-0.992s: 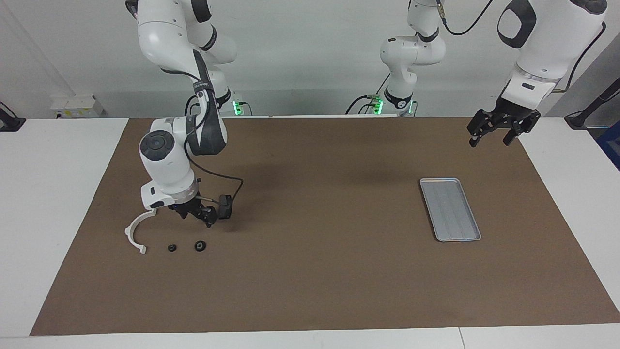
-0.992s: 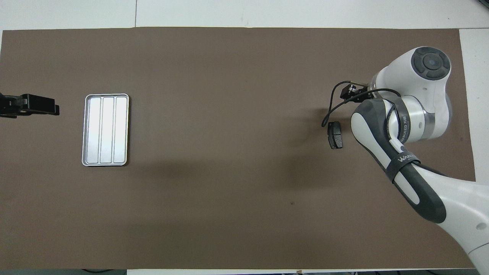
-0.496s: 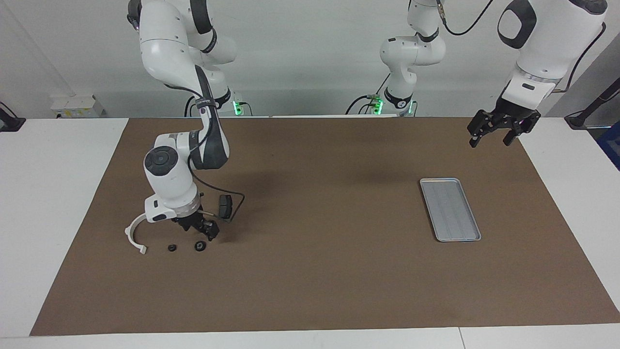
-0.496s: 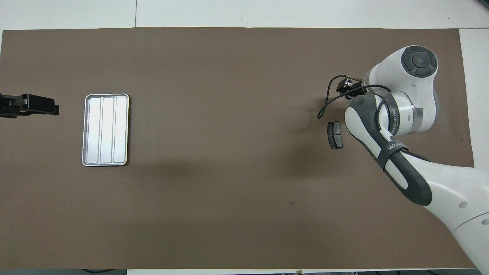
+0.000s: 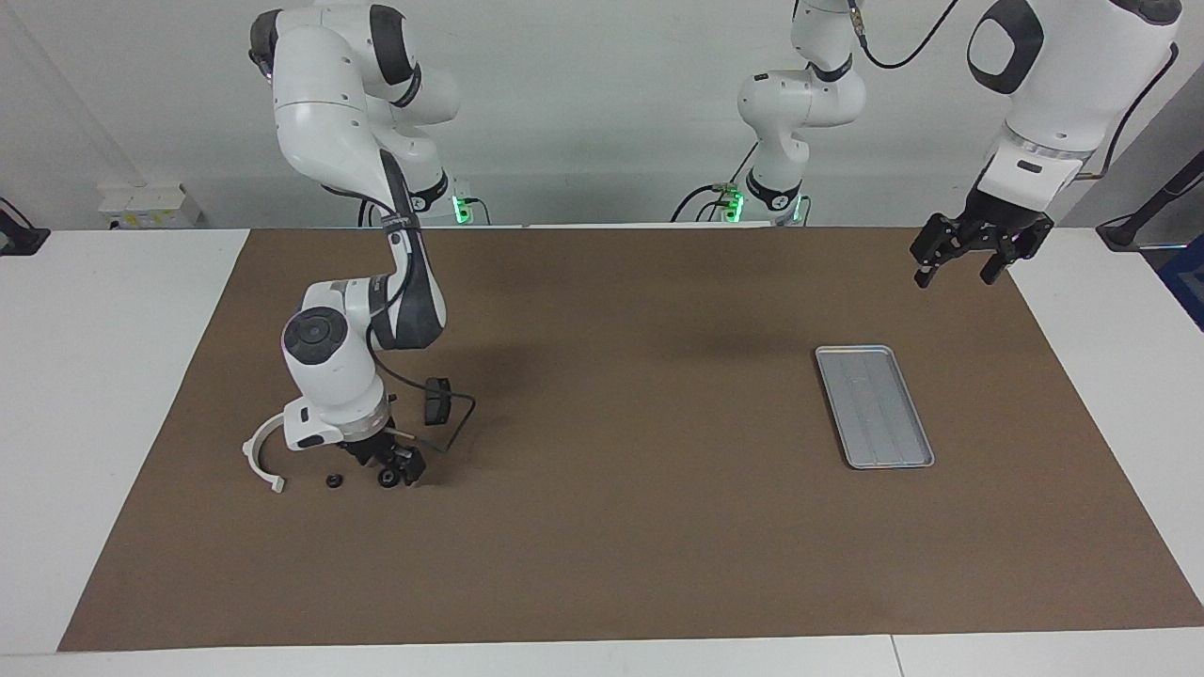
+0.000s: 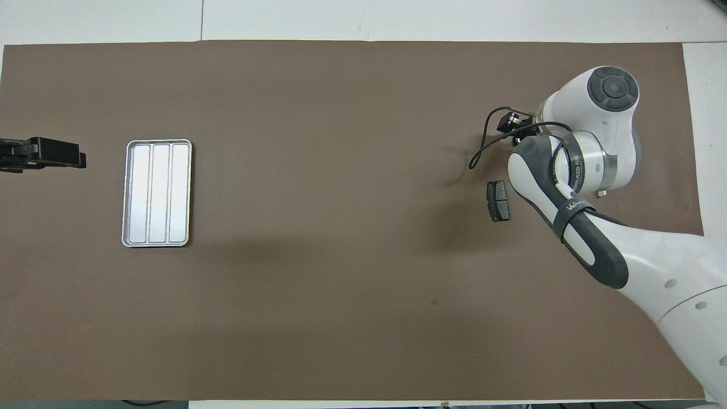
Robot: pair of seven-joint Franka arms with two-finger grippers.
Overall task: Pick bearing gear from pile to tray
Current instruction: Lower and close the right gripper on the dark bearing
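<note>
Lower now than half a second back, your right gripper (image 5: 399, 470) sits at the lower left of the facing view, down at the small black round piece (image 5: 387, 479) that it earlier hung just above. You cannot tell whether its jaws are apart or already closing on the part; the wrist hides them from overhead. I judge this piece to be the bearing gear you want.

Around it lies the rest of the pile: a second tiny black piece (image 5: 333, 480), the white half-ring bracket (image 5: 259, 456) toward the right arm's end of the desk, and a dark grey plate (image 5: 435, 400) nearer the robots.

Your left gripper (image 5: 969, 254) waits in the air at the upper right of the facing view, jaws apart, holding nothing.

At the centre right of that view the tray (image 5: 851, 442) holds nothing, well apart from the pile.

So nothing is delivered yet: the grasp, the lift, the carry across the desk and the release all appear to remain.
</note>
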